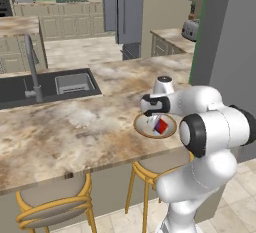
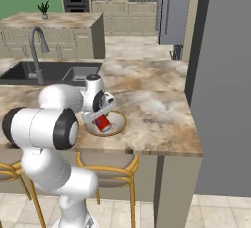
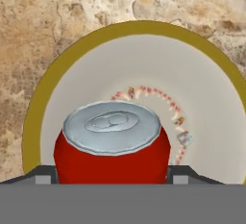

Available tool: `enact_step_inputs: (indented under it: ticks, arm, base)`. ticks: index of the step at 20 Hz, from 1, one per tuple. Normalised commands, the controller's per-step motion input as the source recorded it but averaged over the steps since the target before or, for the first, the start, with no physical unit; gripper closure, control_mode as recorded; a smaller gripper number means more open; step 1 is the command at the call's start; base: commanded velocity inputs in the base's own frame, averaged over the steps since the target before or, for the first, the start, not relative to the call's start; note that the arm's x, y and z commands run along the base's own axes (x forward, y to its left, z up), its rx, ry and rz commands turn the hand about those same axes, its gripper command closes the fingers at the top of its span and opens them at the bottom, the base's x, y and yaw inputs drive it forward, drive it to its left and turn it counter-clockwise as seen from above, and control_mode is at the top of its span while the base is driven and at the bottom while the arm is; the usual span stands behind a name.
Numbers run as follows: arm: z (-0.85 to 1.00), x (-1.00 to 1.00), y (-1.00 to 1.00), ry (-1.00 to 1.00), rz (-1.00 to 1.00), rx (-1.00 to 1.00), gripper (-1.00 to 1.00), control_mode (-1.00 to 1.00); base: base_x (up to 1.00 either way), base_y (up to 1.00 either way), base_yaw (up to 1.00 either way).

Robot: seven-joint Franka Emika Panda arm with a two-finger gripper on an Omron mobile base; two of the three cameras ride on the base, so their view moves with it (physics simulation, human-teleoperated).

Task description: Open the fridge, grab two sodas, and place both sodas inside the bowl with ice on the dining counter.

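A short red soda can with a silver top sits between the two fingertips of my gripper, which is shut on it. The can hangs tilted just over the round tan bowl, whose pale inside spreads behind it. From the left base view the gripper holds the red can over the bowl near the right end of the marbled dining counter. The right base view shows the same can and bowl. The grey fridge stands far back.
A dark inset sink with a grey faucet lies at the counter's left. A tall grey panel rises at its right end. Wooden stools stand under the front edge. A toaster sits on a far counter.
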Motion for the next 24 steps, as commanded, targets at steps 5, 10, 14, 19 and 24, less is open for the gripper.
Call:
enact_step_inputs:
  ticks: [5, 10, 14, 19, 24]
  arm:
    - [-0.2, 0.23, 0.0, 0.02, 0.06, 0.0, 1.0, -1.0]
    - [-0.23, 0.27, 0.0, 0.03, 0.07, 0.0, 1.0, -1.0]
    - [-0.25, 0.23, 0.0, 0.03, 0.07, 0.0, -1.0, -1.0]
    - [-0.26, -0.05, -0.06, 0.0, 0.06, 0.0, -1.0, -1.0]
    - [-0.21, -0.24, -0.06, -0.01, 0.04, 0.0, -1.0, -1.0]
  base:
    - [0.0, 0.0, 0.0]
    - [0.0, 0.0, 0.0]
    - [0.0, 0.0, 0.0]
    - [0.0, 0.0, 0.0]
    - [0.0, 0.0, 0.0]
